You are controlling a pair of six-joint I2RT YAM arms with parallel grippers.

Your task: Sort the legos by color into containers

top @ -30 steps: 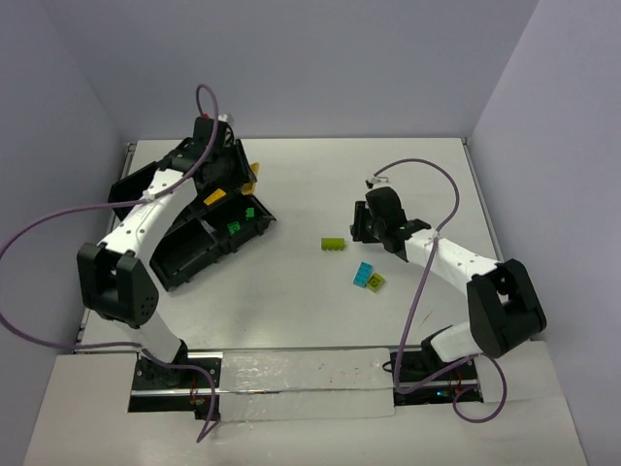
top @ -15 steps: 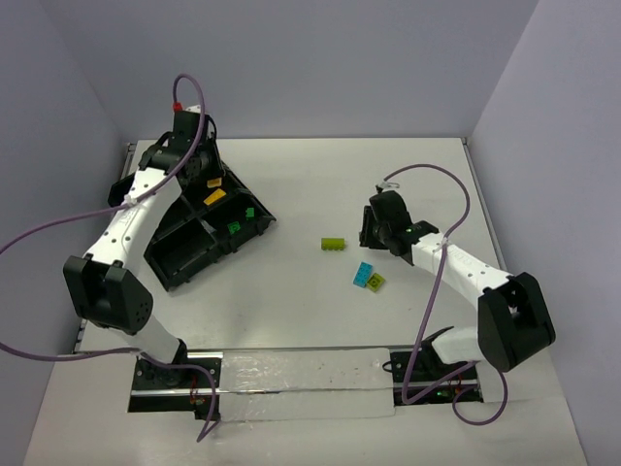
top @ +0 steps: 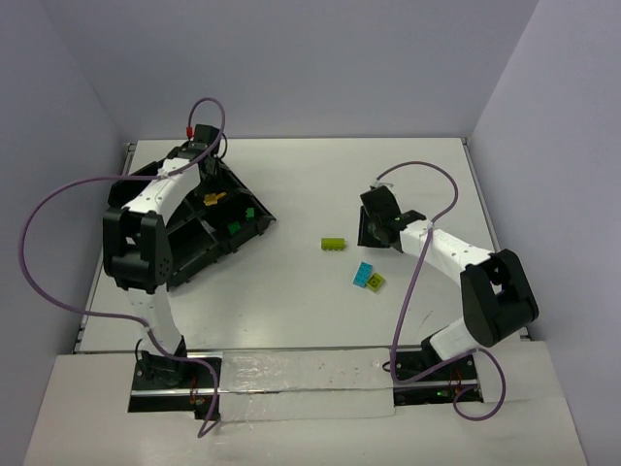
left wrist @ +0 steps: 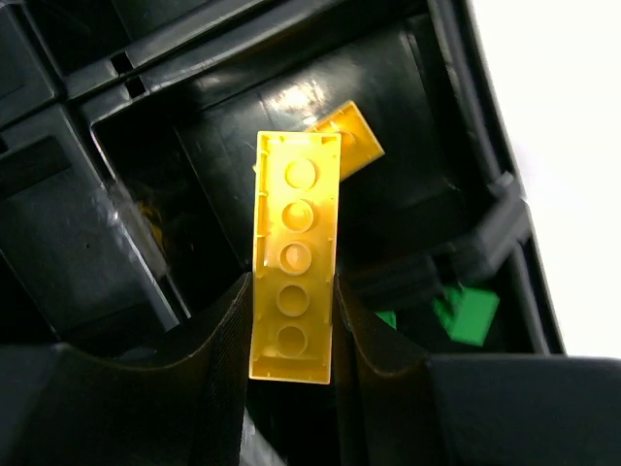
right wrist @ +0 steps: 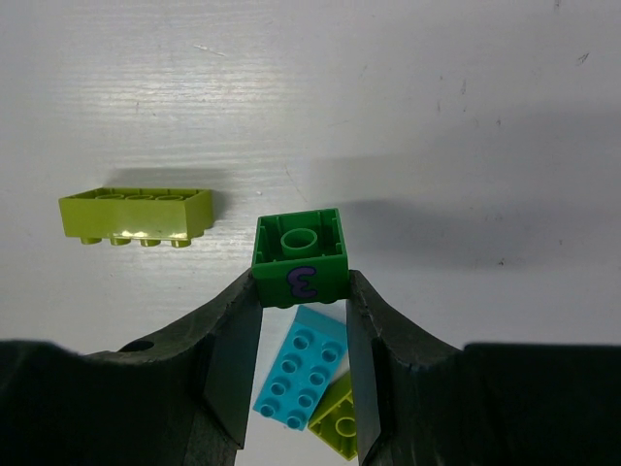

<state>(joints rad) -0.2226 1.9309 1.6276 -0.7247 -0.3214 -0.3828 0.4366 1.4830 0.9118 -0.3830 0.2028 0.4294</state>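
My left gripper (left wrist: 291, 291) is shut on a long yellow lego (left wrist: 294, 252), which hangs with its hollow underside toward the camera over a compartment of the black tray (left wrist: 87, 87). A second yellow lego (left wrist: 351, 138) lies in that compartment, and green legos (left wrist: 468, 316) lie in the one beside it. The right gripper (right wrist: 301, 282) is shut on a dark green lego (right wrist: 299, 254) with a purple mark, above the white table. Under it lie a cyan lego (right wrist: 299, 367) and a small lime lego (right wrist: 335, 422); a long lime lego (right wrist: 136, 214) lies to the left.
In the top view the tray (top: 184, 260) sits at the table's left, with the left gripper (top: 202, 180) over its far part. The right gripper (top: 374, 228) hangs right of centre, near the long lime lego (top: 334, 244) and the cyan lego (top: 365, 275). Purple cables loop off both arms.
The left arm's elbow has swung in over the tray's left side while its wrist stayed above the tray. The right gripper shifted only slightly. Both grips are unchanged.
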